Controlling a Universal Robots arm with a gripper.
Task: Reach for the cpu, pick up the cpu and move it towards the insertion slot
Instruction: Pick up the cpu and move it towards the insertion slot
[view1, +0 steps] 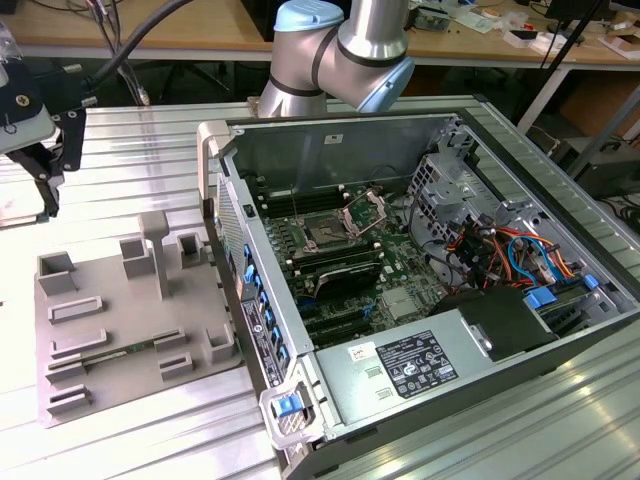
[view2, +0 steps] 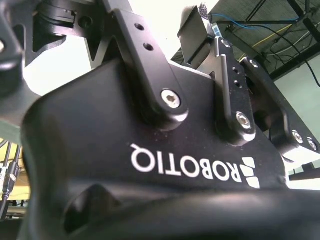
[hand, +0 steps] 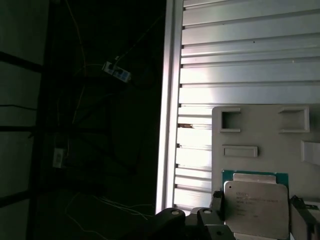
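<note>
Shows the gripper closed partway on the cpu, with dark fingers set against two opposite edges of the silver-topped chip in the first wrist view. Places both above the ribbed metal table at the exterior view's left, near the grey tray, well apart from the insertion slot inside the open computer case

Open computer case is parked across the centre and right, with the insertion slot seen on the board inside. Grey tray is laid at lower left, and the gripper is hung at the upper left edge.
</note>
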